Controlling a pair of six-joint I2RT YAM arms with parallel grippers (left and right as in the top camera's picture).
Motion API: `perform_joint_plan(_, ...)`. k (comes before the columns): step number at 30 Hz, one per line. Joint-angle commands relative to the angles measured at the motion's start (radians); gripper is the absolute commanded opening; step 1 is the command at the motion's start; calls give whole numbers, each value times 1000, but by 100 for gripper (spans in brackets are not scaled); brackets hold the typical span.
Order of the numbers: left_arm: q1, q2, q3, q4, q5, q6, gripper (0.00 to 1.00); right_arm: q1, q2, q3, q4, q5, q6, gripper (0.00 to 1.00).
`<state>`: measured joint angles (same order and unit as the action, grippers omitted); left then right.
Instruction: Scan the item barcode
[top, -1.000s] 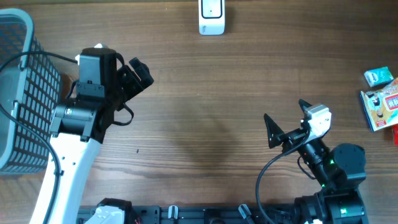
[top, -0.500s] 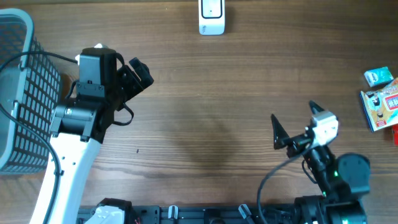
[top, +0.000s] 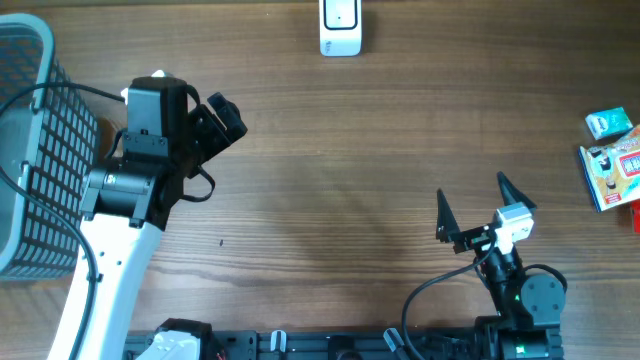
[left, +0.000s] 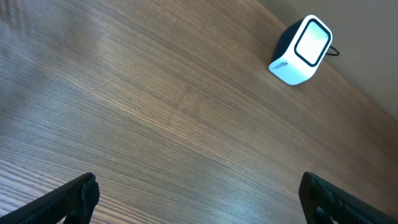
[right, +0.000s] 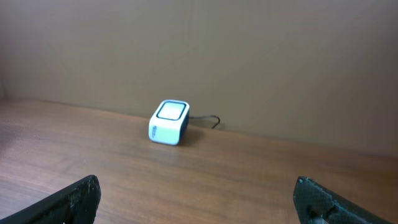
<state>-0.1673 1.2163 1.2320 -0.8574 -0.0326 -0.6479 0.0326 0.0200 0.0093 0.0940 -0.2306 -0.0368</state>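
Although both pincers are spread wide, nothing is gripped by either. The right gripper (top: 472, 198) is held well above the front of the table (top: 330, 190); the left gripper (top: 222, 118) is raised beside the basket (top: 30, 180). A teal box (top: 609, 123) and a printed box (top: 612, 172) are laid at the right edge, well apart from both. The scanner (top: 340, 27) is set at the far edge.

Holding the right gripper (top: 471, 187) spread open and empty above the near edge of the wooden table (top: 330, 180) and the left gripper (top: 227, 114) open beside the grey basket (top: 30, 150), with the white scanner (top: 340, 28) sitting at the far edge and a green carton (top: 609, 123) lying just beside a red-and-white pack (top: 613, 172) (both far right).
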Motion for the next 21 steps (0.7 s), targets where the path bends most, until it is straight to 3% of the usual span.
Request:
perform_joint_plan(1,2,2,10,3,-14,16,100,-11,-17,-5,1,14,11,100)
perform_joint_plan(4,2,2,10,3,-14,16,100,-27,-17,-5,-79,14,18,100)
perform_joint_plan(21,2,2,10,3,-14,16,100,-27,-16,-4,-78,14,21,100)
